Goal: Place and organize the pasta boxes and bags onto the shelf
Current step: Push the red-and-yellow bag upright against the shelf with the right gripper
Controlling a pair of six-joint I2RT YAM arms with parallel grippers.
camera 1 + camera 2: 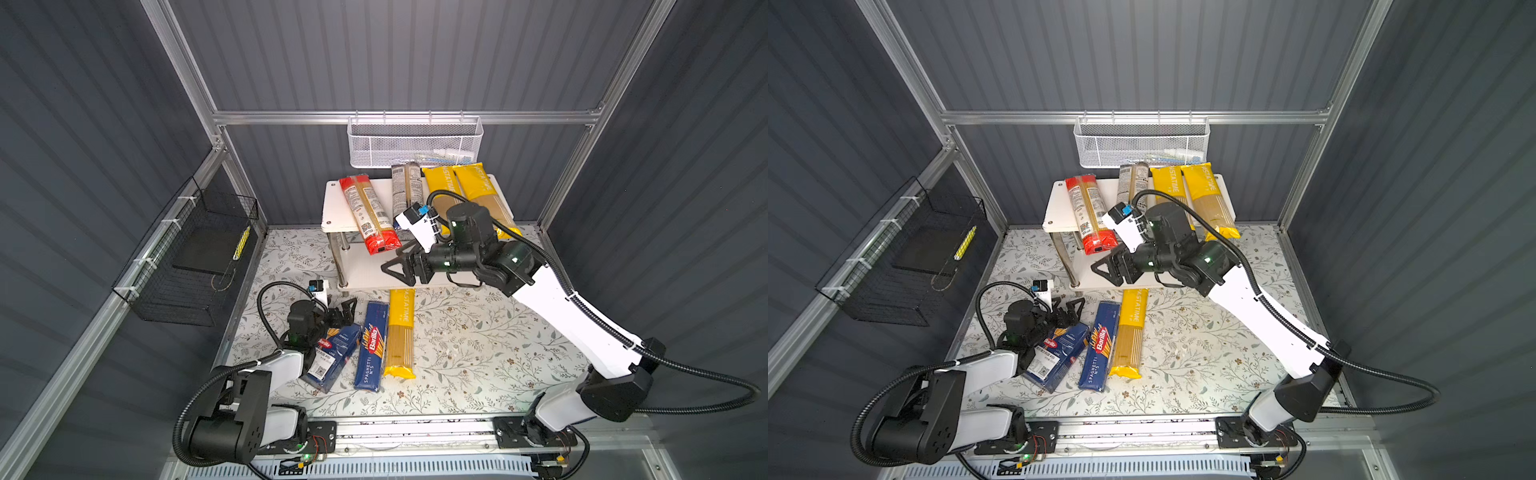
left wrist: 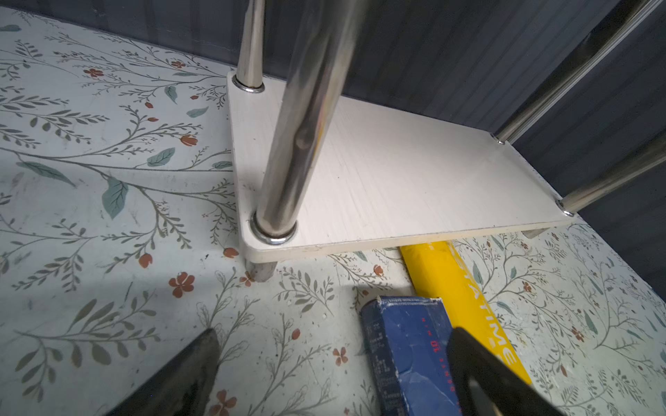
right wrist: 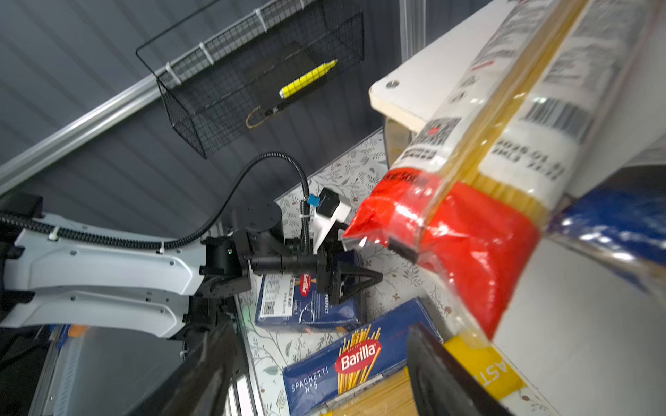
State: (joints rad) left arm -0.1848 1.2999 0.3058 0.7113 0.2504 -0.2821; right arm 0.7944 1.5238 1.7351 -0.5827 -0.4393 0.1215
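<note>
**A:** Where are the pasta things lying?

**B:** Four bags are resting on the upper board of the shelf [image 1: 332, 203], which is standing at 12 o'clock of the table [image 1: 478, 340] in both top views. The red-ended bag [image 1: 365, 212] is lying toward 9 o'clock, the dark-blue-ended bag [image 1: 405, 187] in the middle, and the yellow bags [image 1: 478, 187] toward 3 o'clock. The red-ended one is lying slanted, its red end hanging over the 6 o'clock edge.

**A:** And the rest?

**B:** The wide box [image 1: 332, 353], the narrow box [image 1: 372, 345] and a third yellow bag [image 1: 401, 332] are waiting on the table near 7 o'clock. That bag's far end is poking under the lower board [image 2: 396, 180].

**A:** What are the arms doing?

**B:** The right gripper [image 1: 392, 262] is hovering just at 5 o'clock of the red end, jaws spread and pinching nothing. The left gripper [image 1: 348, 309] is hanging just at 12 o'clock of the wide box, jaws also spread and empty.

**A:** So which step is in hand?

**B:** I'm judging that the bag placing is partly done and the red-ended bag is wanting straightening. The next move is calling for a nudge toward 12 o'clock, or for drawing the third bag toward 6 o'clock before lifting it.
</note>
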